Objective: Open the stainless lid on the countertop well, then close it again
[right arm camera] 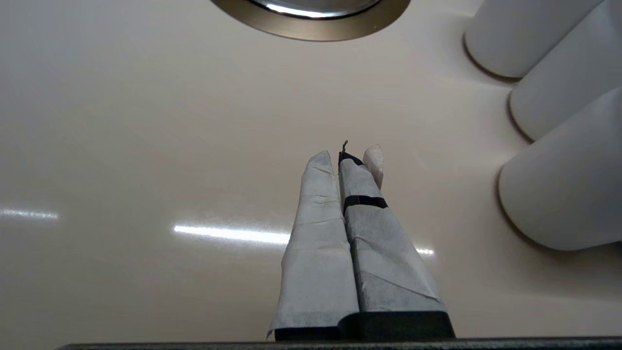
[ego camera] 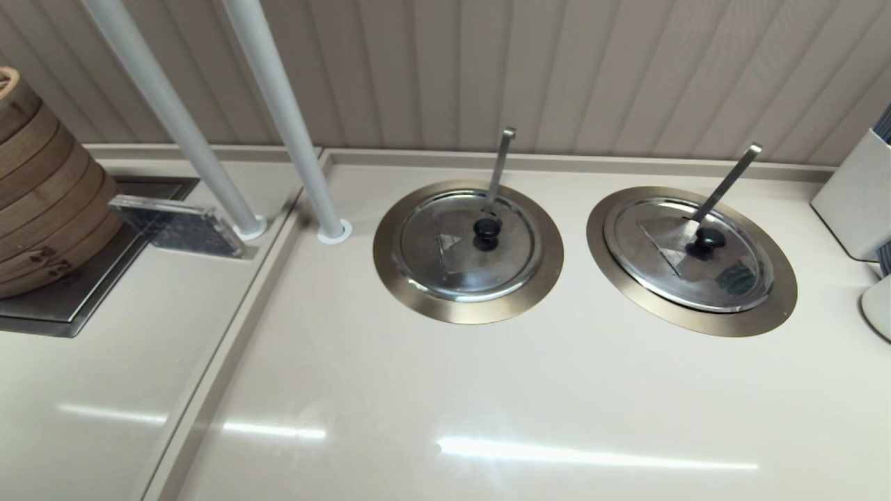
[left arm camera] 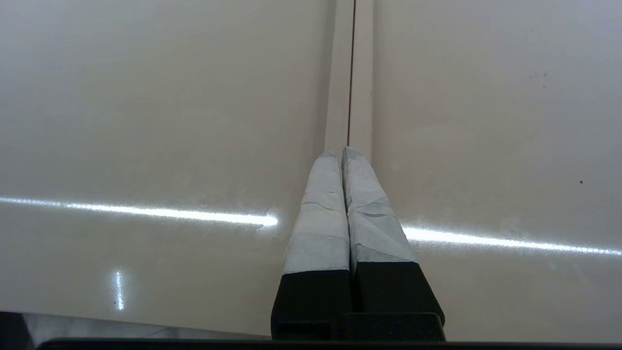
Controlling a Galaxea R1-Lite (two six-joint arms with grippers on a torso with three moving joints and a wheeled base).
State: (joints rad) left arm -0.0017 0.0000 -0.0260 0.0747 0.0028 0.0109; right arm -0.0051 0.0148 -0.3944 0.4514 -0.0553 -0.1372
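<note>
Currently the stainless lid (ego camera: 689, 254) sits closed on the countertop well (ego camera: 766, 316), whose bronze-grey ring shows all around it. Its black knob (ego camera: 707, 240) is near the middle, a dark patch (ego camera: 736, 278) lies close to the rim, and a metal handle (ego camera: 727, 182) rises through it at a slant. Just beside this well, toward the robot's left, is a second well (ego camera: 468, 309) with a similar lid (ego camera: 465, 243), also closed, with a small triangle sticker (ego camera: 445, 243) by its knob. Farther from the task well on that side, two white poles (ego camera: 278, 104) stand in the surface (ego camera: 445, 403), and beyond them is a stack of bamboo steamers (ego camera: 42, 202). White containers (ego camera: 853, 195) stand on the other side of the task well. The left hand (left arm camera: 340, 153) hangs over a seam (left arm camera: 351, 73) in the surface, its two fingers pressed together and holding nothing. The right hand (right arm camera: 342, 158) hangs over bare surface near the well's ring (right arm camera: 311, 26), fingers together and empty too.
</note>
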